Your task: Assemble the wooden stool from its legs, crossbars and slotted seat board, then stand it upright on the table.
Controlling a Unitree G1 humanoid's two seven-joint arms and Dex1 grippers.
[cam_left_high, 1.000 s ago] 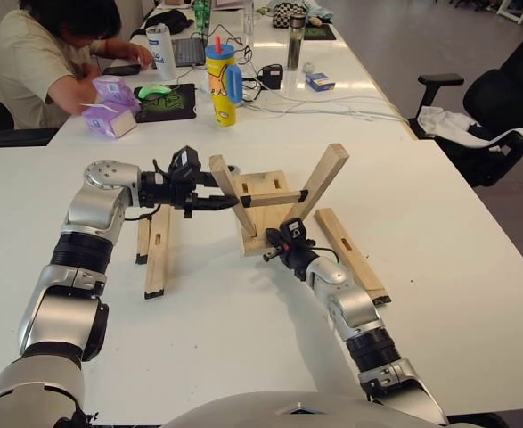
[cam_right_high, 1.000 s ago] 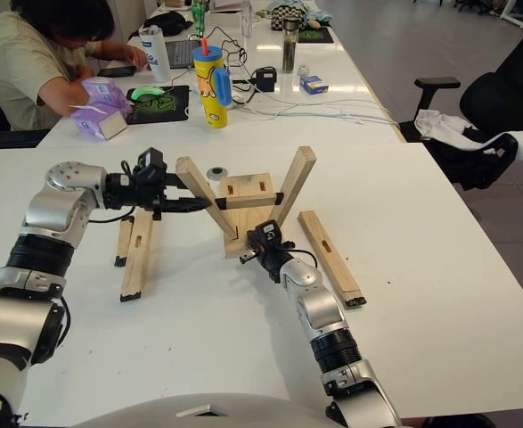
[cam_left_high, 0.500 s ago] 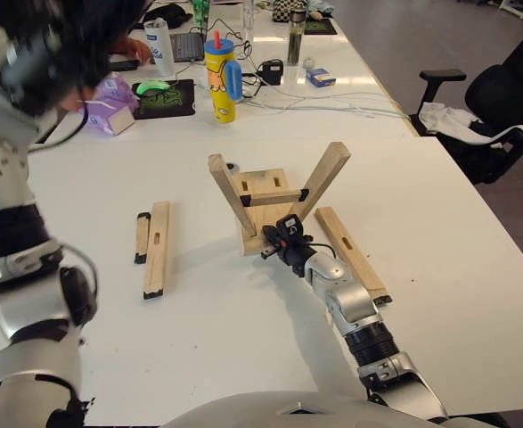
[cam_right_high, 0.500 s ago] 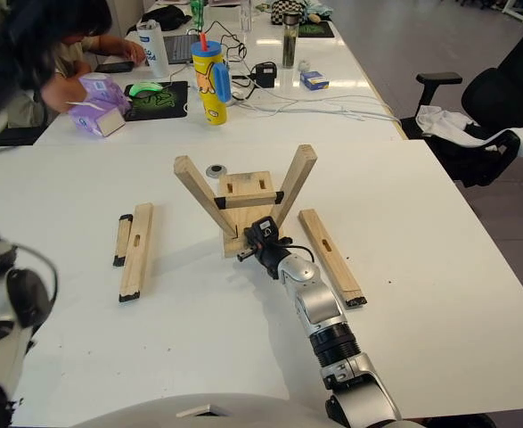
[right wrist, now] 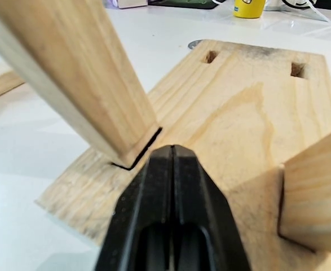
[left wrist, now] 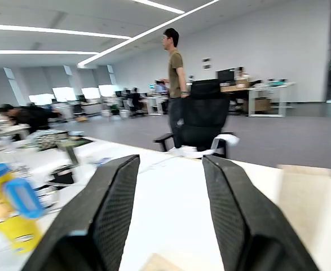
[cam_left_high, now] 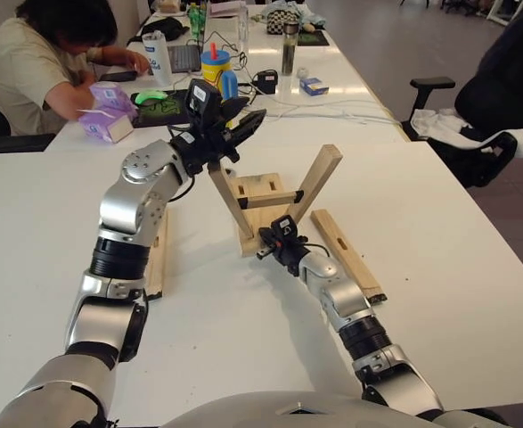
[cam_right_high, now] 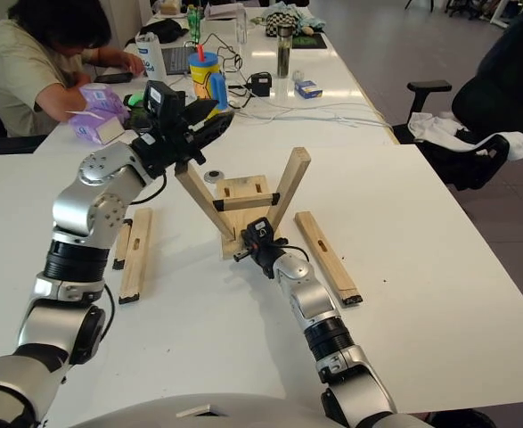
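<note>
Your left gripper (cam_right_high: 213, 113) hangs in the air just over the top end of the left-side leg (cam_left_high: 232, 203). Its own wrist camera settles what the head cameras only hint at: the two black fingers (left wrist: 106, 214) stand wide apart with nothing between them.

Down low, your right gripper (cam_left_high: 263, 252) sits at the near edge of the seat board (cam_left_high: 261, 185), which lies flat on the table (cam_left_high: 439, 241). The right wrist camera gives you the close-up. Its fingers (right wrist: 154, 192) are pressed together, gripping nothing, tips aimed at the foot of that left-side leg, where a dark gap runs along the slot. Whether the tips touch the board, you can't tell from here. That same view picks out two empty slots (right wrist: 210, 56) at the board's far end.

The head cameras give you the whole frame. Two legs splay up in a V out of the board, the right-side leg (cam_left_high: 313, 187) leaning outward, with a crossbar (cam_left_high: 274, 197) joining the pair. One loose leg (cam_left_high: 348, 257) lies flat just beside your right forearm. Another spare leg (cam_right_high: 137, 254) and a short crossbar (cam_right_high: 121, 243) lie side by side below your left arm.

For room, there's bare table wide open on the near side and out to your right. The table's far edge runs close behind the board, and a small round disc (cam_right_high: 214, 175) sits just beside the board's far corner.
</note>
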